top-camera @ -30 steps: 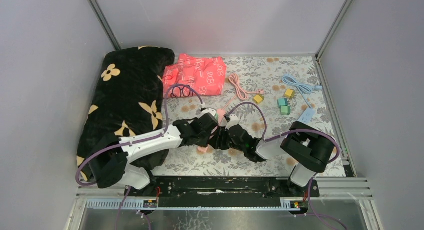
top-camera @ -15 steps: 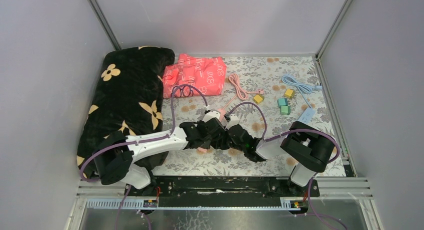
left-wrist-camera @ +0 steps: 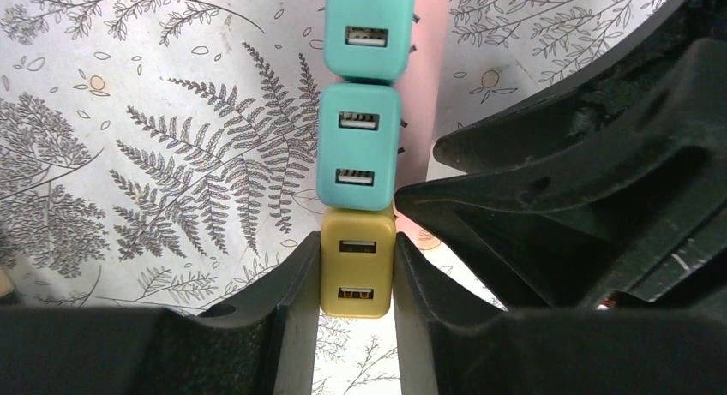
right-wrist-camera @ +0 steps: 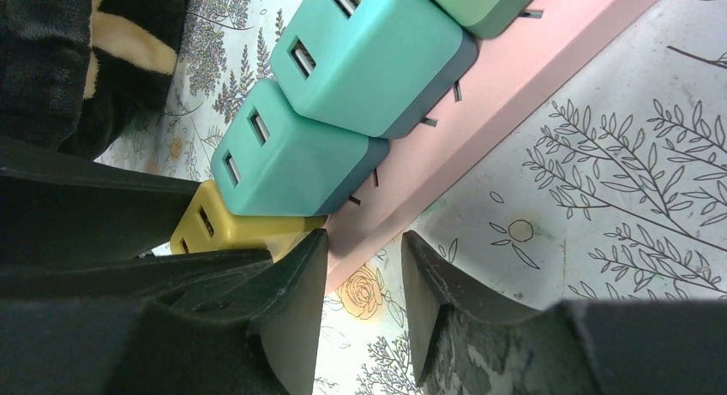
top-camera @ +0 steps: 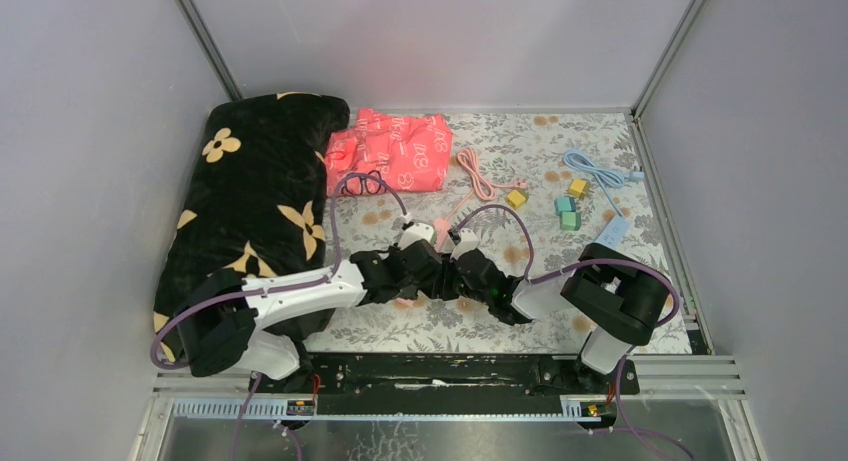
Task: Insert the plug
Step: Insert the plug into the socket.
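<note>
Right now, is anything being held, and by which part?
The left gripper clamps the yellow charger by its two sides; for the right gripper, cannot be told.

Left arm white links, black joints; right arm likewise; purple cables; matte black jaws, perhaps scuffed

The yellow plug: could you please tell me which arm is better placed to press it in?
Left. Its hand grips the yellow plug on both sides, in line with the teal plugs on the pink strip. The right hand only brackets the strip's end.
</note>
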Action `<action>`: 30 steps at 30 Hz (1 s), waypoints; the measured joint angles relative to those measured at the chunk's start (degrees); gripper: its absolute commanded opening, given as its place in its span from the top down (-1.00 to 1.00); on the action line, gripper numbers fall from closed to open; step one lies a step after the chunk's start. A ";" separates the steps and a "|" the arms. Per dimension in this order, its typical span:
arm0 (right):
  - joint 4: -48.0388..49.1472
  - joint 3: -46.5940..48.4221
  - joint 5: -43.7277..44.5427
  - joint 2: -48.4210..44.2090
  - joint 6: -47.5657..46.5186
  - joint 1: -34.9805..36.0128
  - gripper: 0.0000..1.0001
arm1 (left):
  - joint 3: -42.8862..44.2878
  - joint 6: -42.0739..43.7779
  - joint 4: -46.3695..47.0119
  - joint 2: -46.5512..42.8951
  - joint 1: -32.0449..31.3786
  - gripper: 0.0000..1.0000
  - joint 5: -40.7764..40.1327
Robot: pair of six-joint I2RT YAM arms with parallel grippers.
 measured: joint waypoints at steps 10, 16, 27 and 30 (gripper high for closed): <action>0.09 0.00 -0.02 0.00 0.02 0.00 0.14 | -5.31 -1.16 5.79 -3.56 5.38 1.00 6.82; 0.11 0.00 -0.02 0.00 0.02 0.00 0.15 | -5.14 -0.94 6.03 -2.99 6.38 1.00 8.39; 0.13 -0.09 0.02 -0.09 -0.04 0.00 0.01 | -4.13 -0.79 5.64 -2.23 6.69 0.63 8.55; -0.37 -0.90 0.04 -1.05 -0.20 0.00 -0.09 | -4.17 -0.81 5.64 -2.97 6.78 0.21 8.98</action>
